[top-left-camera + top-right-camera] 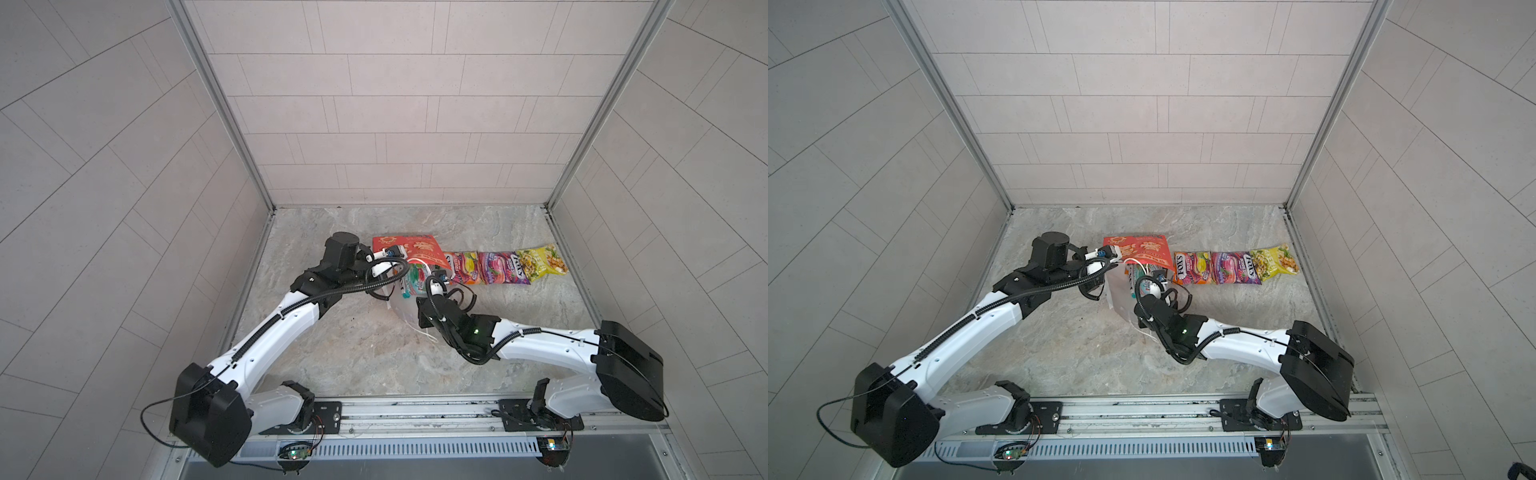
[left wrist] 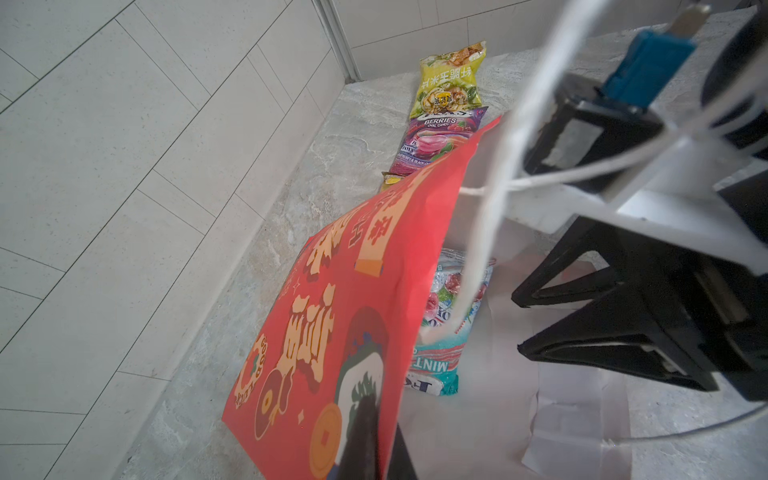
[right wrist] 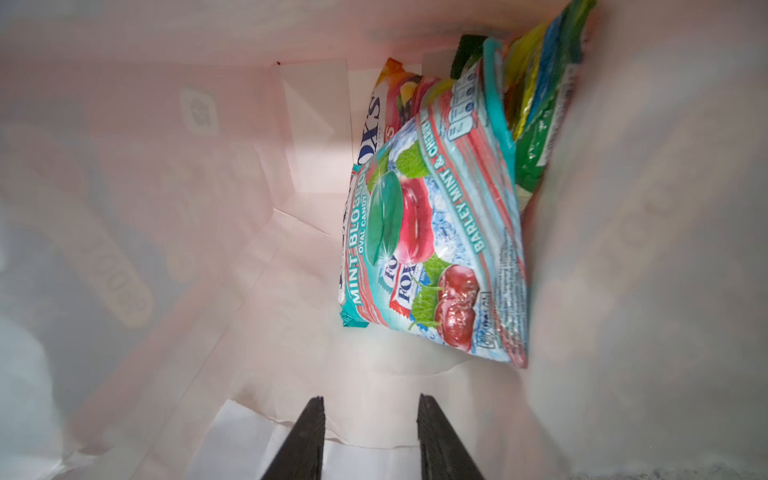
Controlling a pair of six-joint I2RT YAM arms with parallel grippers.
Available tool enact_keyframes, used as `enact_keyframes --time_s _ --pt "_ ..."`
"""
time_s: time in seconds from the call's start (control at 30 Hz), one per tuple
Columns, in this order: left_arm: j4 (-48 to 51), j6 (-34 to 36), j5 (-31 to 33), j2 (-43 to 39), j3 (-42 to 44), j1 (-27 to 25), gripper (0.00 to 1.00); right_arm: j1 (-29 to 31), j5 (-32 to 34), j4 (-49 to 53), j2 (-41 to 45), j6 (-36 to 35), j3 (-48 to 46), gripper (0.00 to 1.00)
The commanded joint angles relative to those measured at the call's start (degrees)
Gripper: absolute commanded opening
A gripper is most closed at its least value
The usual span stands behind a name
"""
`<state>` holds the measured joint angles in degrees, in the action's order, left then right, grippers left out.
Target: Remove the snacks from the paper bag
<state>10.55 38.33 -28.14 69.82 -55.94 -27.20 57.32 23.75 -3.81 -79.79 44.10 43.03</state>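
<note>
The red paper bag (image 1: 409,246) (image 1: 1142,248) lies on its side on the marble top, mouth toward the front. My left gripper (image 2: 384,453) (image 1: 392,251) is shut on the bag's upper red wall (image 2: 332,332), holding it raised. My right gripper (image 3: 371,399) (image 1: 436,278) reaches inside the mouth, open, with only white paper between its fingers. Ahead of it a teal mint packet (image 3: 436,232) (image 2: 449,332) leans against an orange packet (image 3: 386,112) and a green-yellow one (image 3: 540,104). Outside, orange (image 1: 463,268), purple (image 1: 503,268) and yellow-green (image 1: 540,262) snacks lie in a row.
Tiled walls close the marble top on three sides, with the right wall just beyond the yellow-green packet. A white cord handle (image 1: 428,336) trails by the right arm's wrist. A metal rail (image 1: 415,409) with both arm bases runs along the front edge.
</note>
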Motion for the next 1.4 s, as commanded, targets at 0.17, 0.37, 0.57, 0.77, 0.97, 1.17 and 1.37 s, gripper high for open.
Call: enact_keyframes --time_s 0.17,0.37,0.57,0.77,0.97,1.17,1.37 --pt "-1.32 -1.06 -0.53 0.22 -1.89 -0.31 0.00 0.07 -0.89 -1.31 -1.86 1.80 0.81 0.42" --pt "-1.41 -1.15 -0.90 0.62 -1.99 -0.33 0.00 0.16 -1.23 0.45 -5.32 5.07 3.68 0.48" --pt "-1.41 -1.10 -0.69 0.62 -2.00 -0.33 0.00 -2.39 0.27 3.86 -7.65 11.71 4.52 0.58" --pt "-1.41 -1.14 -1.11 0.48 -1.99 -0.31 0.00 -5.20 -0.41 3.31 -9.12 14.55 4.16 0.64" --pt "-1.43 -1.23 -1.96 0.75 -2.06 -0.35 0.00 -6.14 2.48 -2.85 -11.45 16.76 3.86 0.66" --pt "-1.49 -1.06 -2.32 0.56 -1.98 -0.40 0.00 -7.13 4.06 -11.90 -15.26 17.68 4.34 0.66" --pt "-1.49 -0.87 -2.60 0.02 -1.72 -0.40 0.00 -7.39 8.60 -17.71 -20.08 18.10 5.59 0.66"
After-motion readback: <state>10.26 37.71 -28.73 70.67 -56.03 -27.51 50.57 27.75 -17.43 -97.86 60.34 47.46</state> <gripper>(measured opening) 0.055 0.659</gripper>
